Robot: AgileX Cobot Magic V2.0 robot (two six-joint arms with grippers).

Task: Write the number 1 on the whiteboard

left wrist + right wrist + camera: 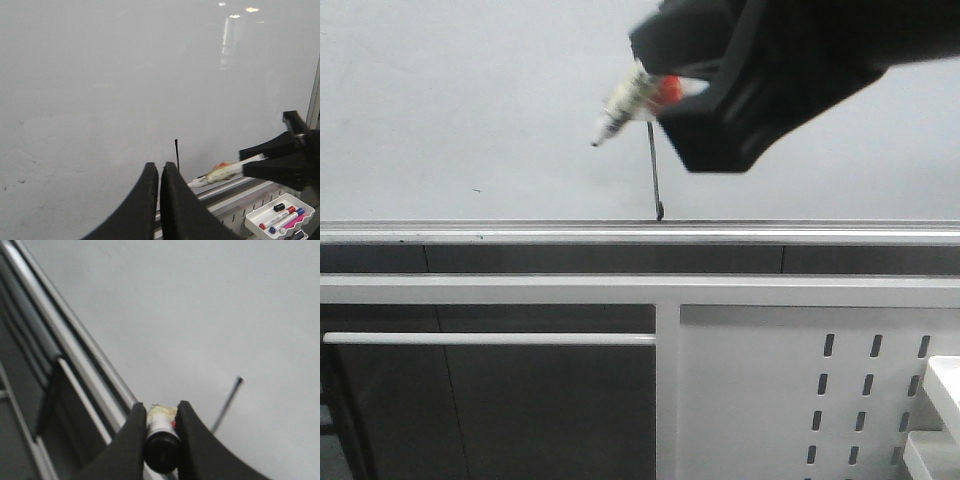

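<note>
The number 1 [654, 172] is a thin black stroke, nearly upright, low on the whiteboard [470, 90], ending just above its silver rail [520, 236]. My right tool [665, 95] hides the stroke's top; it is clamped on a marker [625, 103] whose tip is off the stroke. My left tool [159, 172] has its fingers pressed together, holding nothing. A tray of markers [280, 215] sits below the board.

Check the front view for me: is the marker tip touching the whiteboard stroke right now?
No: the marker in the right gripper has its tip to the left of the number 1, with bare whiteboard between them.
</note>
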